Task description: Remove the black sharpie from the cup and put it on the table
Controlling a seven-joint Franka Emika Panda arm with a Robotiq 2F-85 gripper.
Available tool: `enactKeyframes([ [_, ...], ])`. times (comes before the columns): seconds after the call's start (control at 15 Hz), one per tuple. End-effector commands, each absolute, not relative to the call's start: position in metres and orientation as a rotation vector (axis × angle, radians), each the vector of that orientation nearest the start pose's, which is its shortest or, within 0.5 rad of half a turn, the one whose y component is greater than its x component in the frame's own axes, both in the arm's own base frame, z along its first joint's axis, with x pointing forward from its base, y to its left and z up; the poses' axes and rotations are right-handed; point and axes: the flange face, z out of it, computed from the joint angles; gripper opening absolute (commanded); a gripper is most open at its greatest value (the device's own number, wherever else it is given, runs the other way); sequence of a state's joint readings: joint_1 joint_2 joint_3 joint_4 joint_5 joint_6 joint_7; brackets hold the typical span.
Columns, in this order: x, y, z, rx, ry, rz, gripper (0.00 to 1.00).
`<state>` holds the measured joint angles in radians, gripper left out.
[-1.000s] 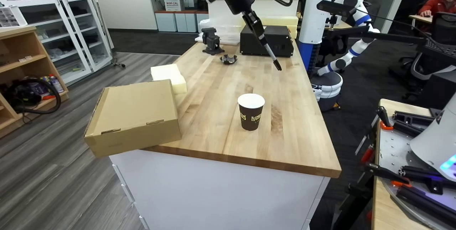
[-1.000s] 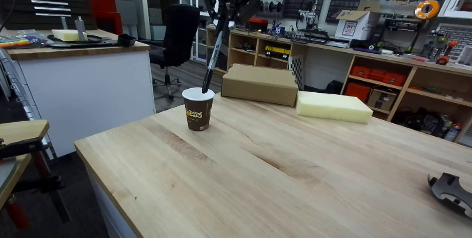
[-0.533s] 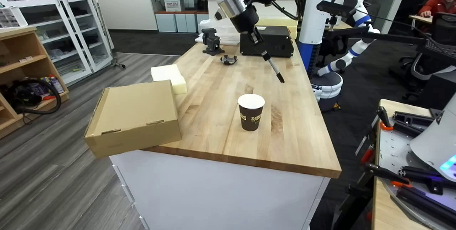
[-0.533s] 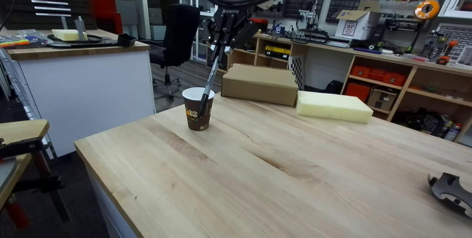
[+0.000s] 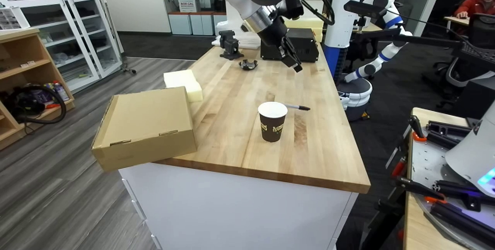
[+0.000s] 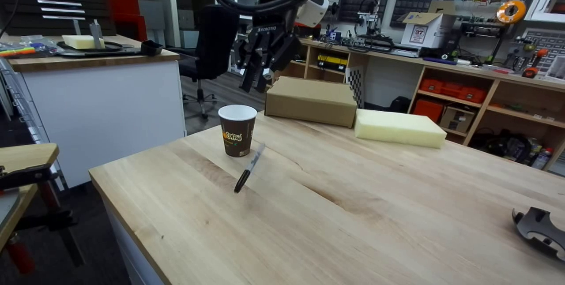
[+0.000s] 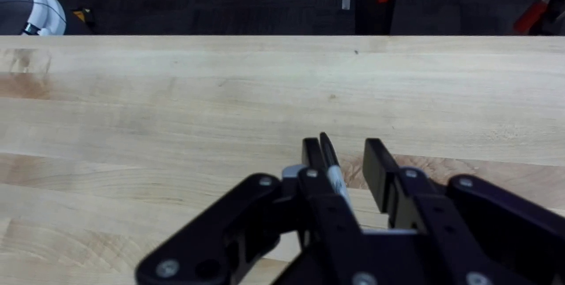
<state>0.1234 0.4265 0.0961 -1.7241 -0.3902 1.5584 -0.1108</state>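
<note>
Leftmost of the task's things in an exterior view, the cup [image 6: 236,134] stands upright on the table [image 6: 335,232], nothing jutting above its rim; the pen [image 6: 250,168] comes next, flat on the table at five o'clock from the cup, just beside it and apart; its long axis runs there from one o'clock to seven, the black cap [image 6: 242,181] at the seven end; a shade further right and well up hangs the gripper [image 6: 253,89], its fingers [image 7: 377,161] parted by a plain gap and holding nothing; then come the box [image 6: 310,101] and the foam [image 6: 399,128].

In both exterior views the pen lies at about six o'clock from the fingers, well apart from them; left to right, the wrist view gives one finger, the pen close along it, a strip of table, then the other finger; the axis here runs from five o'clock to eleven, cap at eleven, nearly in line with the fingers; the pen only looks as if it sat between them, for it is down on the table.

I judge the pen released and the task all but done; the coming move is probably to back off, best towards twelve o'clock in the exterior views, the pen being below; a low sideways sweep might roll it across its axis, or tip the cup.
</note>
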Motion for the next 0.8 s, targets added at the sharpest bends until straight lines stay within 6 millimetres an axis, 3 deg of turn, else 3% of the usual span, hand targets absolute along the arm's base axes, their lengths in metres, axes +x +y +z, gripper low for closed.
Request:
enactKeyframes([
  [0.0,0.572,0.08,0.324,-3.331,-0.673,1.037,0.62],
  [0.33,0.566,0.085,0.332,-3.349,-0.68,0.982,0.95],
  [0.4,0.581,0.083,0.318,-3.304,-0.693,1.018,0.75],
  [0.6,0.578,0.087,0.325,-3.311,-0.701,1.001,0.94],
  [0.73,0.577,0.087,0.325,-3.311,-0.7,1.002,0.95],
])
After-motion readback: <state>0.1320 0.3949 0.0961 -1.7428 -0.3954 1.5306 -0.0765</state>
